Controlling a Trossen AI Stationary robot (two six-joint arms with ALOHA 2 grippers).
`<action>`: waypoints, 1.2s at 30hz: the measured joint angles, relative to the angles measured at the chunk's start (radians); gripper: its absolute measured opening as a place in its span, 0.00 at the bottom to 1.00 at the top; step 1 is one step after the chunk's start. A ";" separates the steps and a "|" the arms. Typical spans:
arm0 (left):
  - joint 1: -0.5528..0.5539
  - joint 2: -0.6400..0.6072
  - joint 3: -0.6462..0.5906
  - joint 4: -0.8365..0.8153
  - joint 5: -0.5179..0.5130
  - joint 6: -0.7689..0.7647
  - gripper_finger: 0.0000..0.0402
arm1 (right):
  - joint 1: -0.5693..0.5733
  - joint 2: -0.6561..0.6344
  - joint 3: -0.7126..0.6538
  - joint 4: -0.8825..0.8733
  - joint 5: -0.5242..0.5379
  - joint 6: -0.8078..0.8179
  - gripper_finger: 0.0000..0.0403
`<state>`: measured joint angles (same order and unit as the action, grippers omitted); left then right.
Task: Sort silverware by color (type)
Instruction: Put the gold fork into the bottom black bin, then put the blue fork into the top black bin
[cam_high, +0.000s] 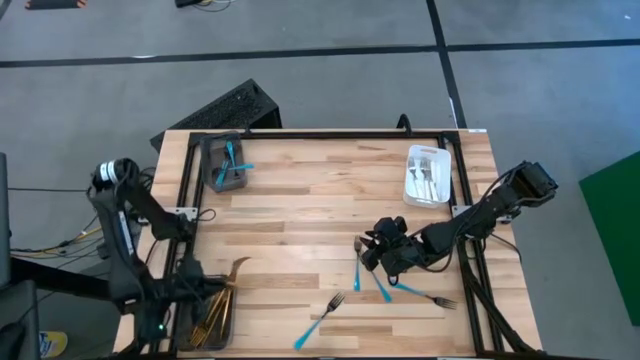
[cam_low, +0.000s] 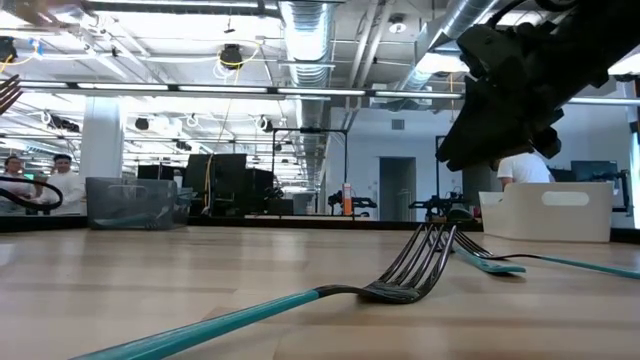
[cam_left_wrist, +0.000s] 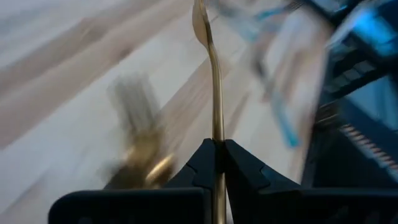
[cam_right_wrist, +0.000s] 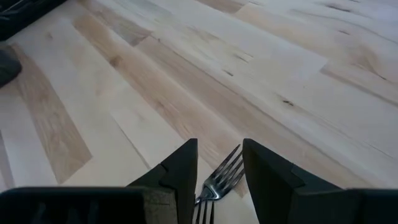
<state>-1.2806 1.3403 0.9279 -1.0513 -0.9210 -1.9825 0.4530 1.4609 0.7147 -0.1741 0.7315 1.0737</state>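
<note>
My left gripper (cam_high: 220, 292) is at the table's near left, shut on a gold utensil (cam_left_wrist: 216, 93) that sticks out past the fingertips. It is just above a dark tray (cam_high: 190, 325) that holds more gold silverware (cam_high: 212, 318). My right gripper (cam_right_wrist: 217, 163) hovers open above the table's near right. A fork head (cam_right_wrist: 219, 179) shows between its fingers, and I see no touch. Several turquoise-handled forks (cam_high: 381, 287) lie flat on the wood around it, one farther toward the near edge (cam_high: 320, 320). My left gripper pinches the gold utensil's slim shaft (cam_left_wrist: 217, 132) between its two fingers. The shaft runs along the fingers and out beyond them, and its broader free end (cam_left_wrist: 199, 22) points away. The utensil is lifted clear of the table.
A grey tray (cam_high: 212, 150) with turquoise-handled pieces stands at the far left corner. A white tray (cam_high: 412, 190) with silver forks stands at the far right. Bare wood lies across the middle of the table (cam_high: 300, 220). A black frame rail runs along the table's edges.
</note>
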 joint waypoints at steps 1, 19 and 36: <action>-0.014 0.020 0.000 -0.030 0.033 -0.061 0.01 | 0.000 0.000 0.000 0.001 0.000 0.000 0.38; -0.061 0.111 0.009 -0.035 0.176 -0.124 0.16 | -0.024 0.000 0.000 0.034 -0.030 0.000 0.38; 0.068 0.111 0.009 -0.077 -0.009 0.074 0.35 | -0.014 0.000 0.001 -0.109 -0.083 0.030 0.38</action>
<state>-1.2127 1.4513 0.9371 -1.1285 -0.9304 -1.9085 0.4393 1.4605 0.7157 -0.2833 0.6487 1.1039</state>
